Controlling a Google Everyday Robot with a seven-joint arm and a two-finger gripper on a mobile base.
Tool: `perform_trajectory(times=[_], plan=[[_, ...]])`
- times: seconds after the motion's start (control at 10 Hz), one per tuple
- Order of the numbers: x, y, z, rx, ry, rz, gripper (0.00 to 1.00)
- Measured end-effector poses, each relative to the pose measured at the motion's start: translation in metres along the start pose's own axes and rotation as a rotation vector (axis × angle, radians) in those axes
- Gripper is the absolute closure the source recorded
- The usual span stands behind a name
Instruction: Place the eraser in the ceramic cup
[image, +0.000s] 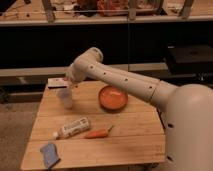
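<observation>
Two-finger gripper (68, 86): camera view, left of centre, at the end of the pale arm (120, 80) that reaches in from the lower right. It hangs just above the rim of the ceramic cup (65, 98). It is closed.

Ceramic cup: small, pale, upright, on the far left part of the wooden table (130, 145).

Eraser (56, 81): flat whitish block with a darker edge, just left of the gripper and above the cup, outside it. Whether it is held or lies on the table's far edge cannot be told.

Orange bowl (113, 98): wide, shallow, right of the cup and apart from it.

White bottle (73, 128): lying on its side, near the front left.

Carrot (98, 133): lying just right of the bottle.

Blue pad (49, 154): flat, at the table's front left corner.
</observation>
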Motion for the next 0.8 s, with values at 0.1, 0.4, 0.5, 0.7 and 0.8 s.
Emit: perform_trajectory(times=[0.1, 0.4, 0.5, 0.7, 0.8], plan=[[0.005, -0.002, 0.001, -0.011, 0.021, 0.013, 1.0], [0.009, 0.002, 0.008, -0.066, 0.046, 0.047, 1.0], [0.008, 0.004, 0.011, -0.082, 0.054, 0.051, 1.0], [0.007, 0.008, 0.022, -0.131, 0.074, 0.063, 1.0], [0.01, 0.011, 0.029, -0.158, 0.089, 0.069, 1.0]])
